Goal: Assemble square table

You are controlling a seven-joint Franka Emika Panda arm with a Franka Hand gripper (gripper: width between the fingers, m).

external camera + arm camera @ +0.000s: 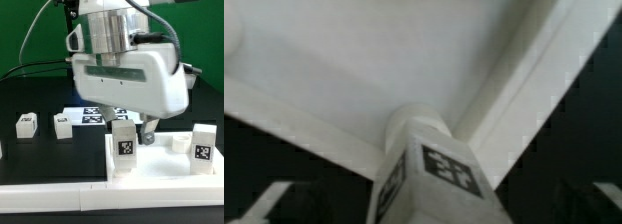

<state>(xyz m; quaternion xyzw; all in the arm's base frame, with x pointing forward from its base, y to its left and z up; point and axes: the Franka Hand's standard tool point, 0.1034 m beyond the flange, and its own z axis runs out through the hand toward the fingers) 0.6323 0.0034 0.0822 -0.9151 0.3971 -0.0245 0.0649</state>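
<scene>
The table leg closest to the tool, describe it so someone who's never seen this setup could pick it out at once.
Find the white square plate in the foreground. A short white leg stands upright on its corner at the exterior view's left, beside the tool. The other tagged upright leg stands at the plate's opposite end, and two loose legs sit off the plate on the black table.

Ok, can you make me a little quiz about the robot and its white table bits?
1. How many tagged legs lie loose on the black table, off the square plate?
2. True or false: the marker board lies on top of the square plate.
3. The wrist view shows close up: A a tagged leg; B a screwdriver; C a red ball.
Key: 1 two; 2 false; 3 A.
</scene>
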